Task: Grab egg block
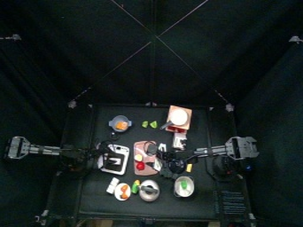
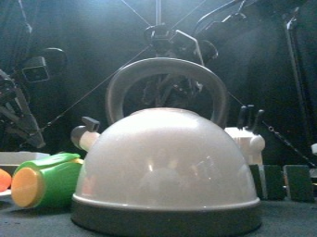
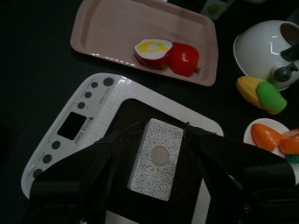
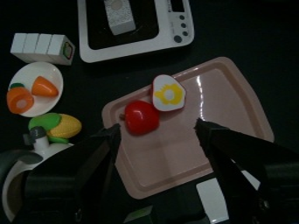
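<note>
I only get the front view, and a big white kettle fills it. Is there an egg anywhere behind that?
Observer: Yes. The egg block lies on a pink tray, which shows in the right wrist view.
Operator: Is anything next to it?
Observer: A red block touches it on the same tray.
Operator: Is one of the claws near it?
Observer: The right gripper hangs over the tray with its jaws open, holding nothing.

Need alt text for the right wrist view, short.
The open right pincer hovers over a pink tray holding an egg block beside a red block. A white induction cooker lies beyond the tray, a white kettle at one edge.
</note>
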`<action>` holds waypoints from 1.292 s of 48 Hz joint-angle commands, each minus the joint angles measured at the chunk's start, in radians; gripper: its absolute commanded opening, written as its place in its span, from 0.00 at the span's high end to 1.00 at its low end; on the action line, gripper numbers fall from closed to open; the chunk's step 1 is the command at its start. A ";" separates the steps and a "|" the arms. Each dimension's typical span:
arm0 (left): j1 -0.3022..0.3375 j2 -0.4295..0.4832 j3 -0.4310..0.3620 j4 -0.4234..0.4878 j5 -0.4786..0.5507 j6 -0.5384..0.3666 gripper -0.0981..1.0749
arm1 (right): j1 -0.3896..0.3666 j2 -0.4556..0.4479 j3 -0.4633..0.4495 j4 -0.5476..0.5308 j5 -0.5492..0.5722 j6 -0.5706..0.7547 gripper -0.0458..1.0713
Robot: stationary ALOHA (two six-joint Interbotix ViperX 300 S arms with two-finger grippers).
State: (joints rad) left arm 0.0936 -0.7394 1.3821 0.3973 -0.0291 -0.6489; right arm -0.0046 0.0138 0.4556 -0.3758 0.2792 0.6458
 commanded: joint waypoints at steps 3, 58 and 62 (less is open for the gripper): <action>0.003 0.002 -0.044 0.021 -0.005 0.005 0.12 | 0.009 -0.038 -0.012 0.029 0.026 0.005 0.08; 0.319 0.002 -0.189 0.209 -0.212 0.072 0.12 | -0.008 -0.359 0.012 0.221 0.684 0.488 0.08; 0.319 0.002 -0.179 0.209 -0.212 0.069 0.12 | 0.034 -0.399 0.029 0.147 0.735 0.606 0.08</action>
State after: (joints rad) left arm 0.4096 -0.7378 1.2103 0.6075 -0.2316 -0.5798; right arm -0.0107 -0.3252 0.4939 -0.1580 0.9649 1.1612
